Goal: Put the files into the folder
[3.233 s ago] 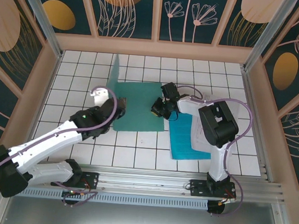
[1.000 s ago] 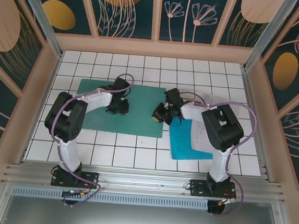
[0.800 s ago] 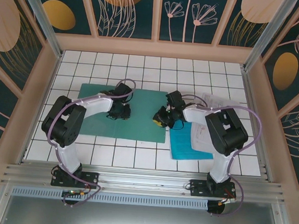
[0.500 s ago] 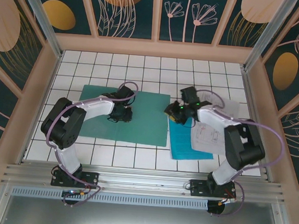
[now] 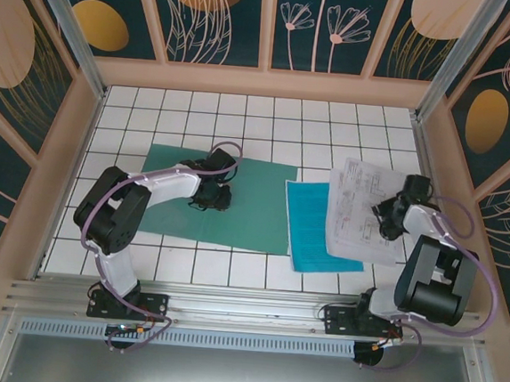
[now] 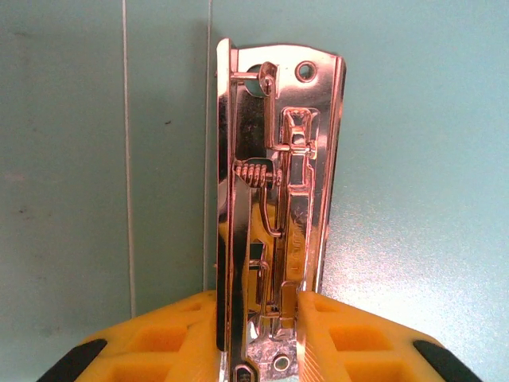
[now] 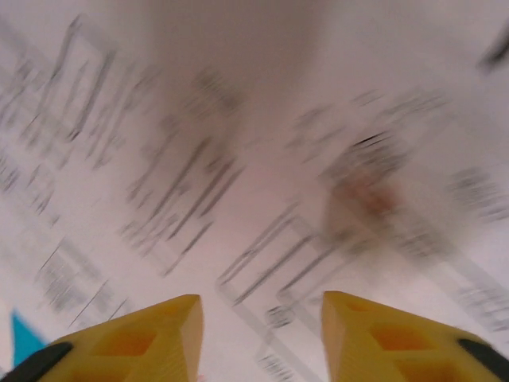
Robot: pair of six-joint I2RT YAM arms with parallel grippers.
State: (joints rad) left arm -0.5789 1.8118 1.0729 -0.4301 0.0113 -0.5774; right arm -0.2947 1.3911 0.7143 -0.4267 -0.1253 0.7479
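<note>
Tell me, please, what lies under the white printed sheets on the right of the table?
A bright cyan-blue sheet lies under the white printed sheets, its left part and near edge showing. Its right part is covered, so anything else beneath them cannot be seen.

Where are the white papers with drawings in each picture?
Top external: white papers on the right, overlapping the blue sheet.
Right wrist: white papers, blurry, beyond the open right claw.
Left wrist: aimed at the metal clip on the folder.
Shared landmark: blue sheet, bottom-left corner in right wrist.
</note>
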